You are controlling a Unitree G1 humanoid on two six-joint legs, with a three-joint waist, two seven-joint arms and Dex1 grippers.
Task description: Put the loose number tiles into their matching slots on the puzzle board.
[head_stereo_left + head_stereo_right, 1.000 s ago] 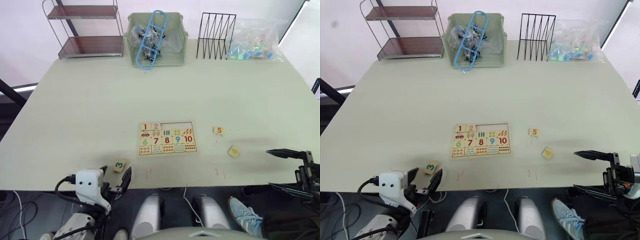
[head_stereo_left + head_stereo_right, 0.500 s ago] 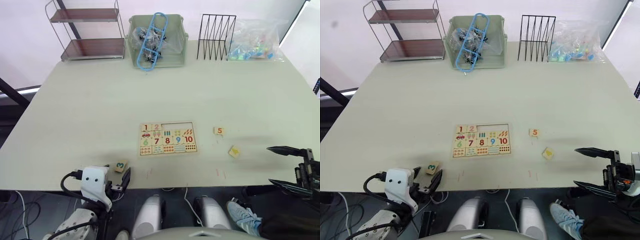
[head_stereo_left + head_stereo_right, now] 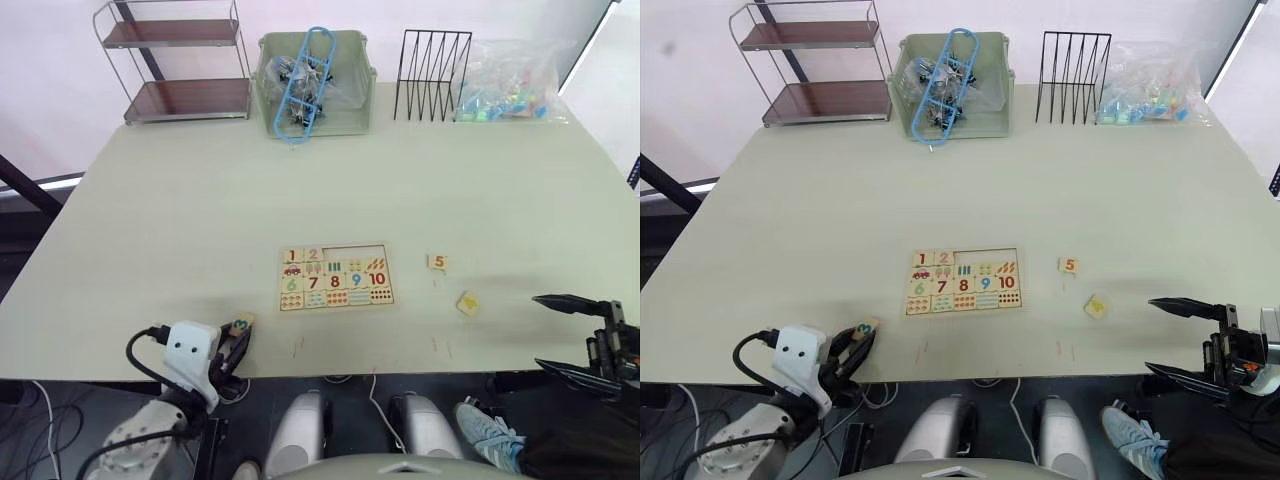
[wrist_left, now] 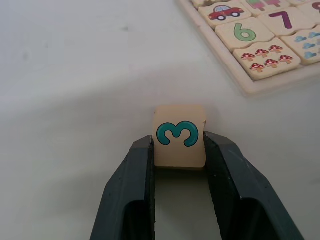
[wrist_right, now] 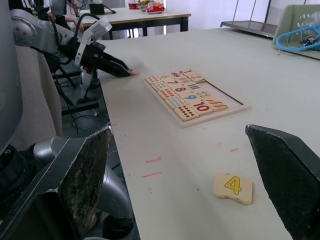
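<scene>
Nearest, the left gripper (image 4: 178, 150) pinches the small pale-wood tile with a teal 3 (image 4: 179, 135) by its edges at the table's near rim; such a shallow hold might let it twist free. The right gripper (image 3: 1185, 338) stands open beside the yellow 4 tile (image 3: 1096, 306). Beyond, the pale-wood puzzle board (image 3: 334, 276) waits.

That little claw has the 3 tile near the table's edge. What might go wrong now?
The left gripper pinches the 3 tile only by its sides, close to the table's near edge; if it slips, the tile could fall to the floor. The open slots on the puzzle board are barely tile-sized, so a tilted tile may catch on the rim.
</scene>
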